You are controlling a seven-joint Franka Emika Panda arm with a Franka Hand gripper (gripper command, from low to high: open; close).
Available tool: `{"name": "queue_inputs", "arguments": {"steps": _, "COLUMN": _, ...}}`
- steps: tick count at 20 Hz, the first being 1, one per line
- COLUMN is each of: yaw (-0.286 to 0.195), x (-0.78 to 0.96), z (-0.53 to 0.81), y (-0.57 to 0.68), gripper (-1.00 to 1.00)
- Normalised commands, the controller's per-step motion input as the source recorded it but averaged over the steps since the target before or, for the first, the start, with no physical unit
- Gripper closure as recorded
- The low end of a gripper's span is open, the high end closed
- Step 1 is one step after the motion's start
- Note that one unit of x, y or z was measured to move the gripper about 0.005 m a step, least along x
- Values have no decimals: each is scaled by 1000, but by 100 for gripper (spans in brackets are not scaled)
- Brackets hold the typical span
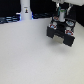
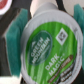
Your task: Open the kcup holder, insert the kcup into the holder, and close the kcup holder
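In the wrist view the kcup, a white pod with a green printed top, fills the frame. My gripper is shut on it, with the teal pads pressed against its sides. In the exterior view my gripper hangs just above the black kcup holder at the back right of the white table. Light round slots show on the holder's top part. The pod shows as a small white shape there. The picture is too blurred to tell whether a drawer stands open.
A tall white bottle-like post stands at the back, to the exterior view's left of the holder. The white table stretches toward the front. A dark blue strip runs along the back edge.
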Motion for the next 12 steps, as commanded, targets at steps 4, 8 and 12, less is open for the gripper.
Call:
{"name": "queue_inputs", "arguments": {"steps": 4, "yaw": 11, "x": 7, "z": -205, "y": 34, "gripper": 100}}
{"name": "queue_inputs", "arguments": {"steps": 8, "yaw": 1, "x": 49, "z": -140, "y": 66, "gripper": 100}}
{"name": "queue_inputs", "arguments": {"steps": 12, "yaw": -4, "x": 69, "z": -88, "y": 74, "gripper": 100}}
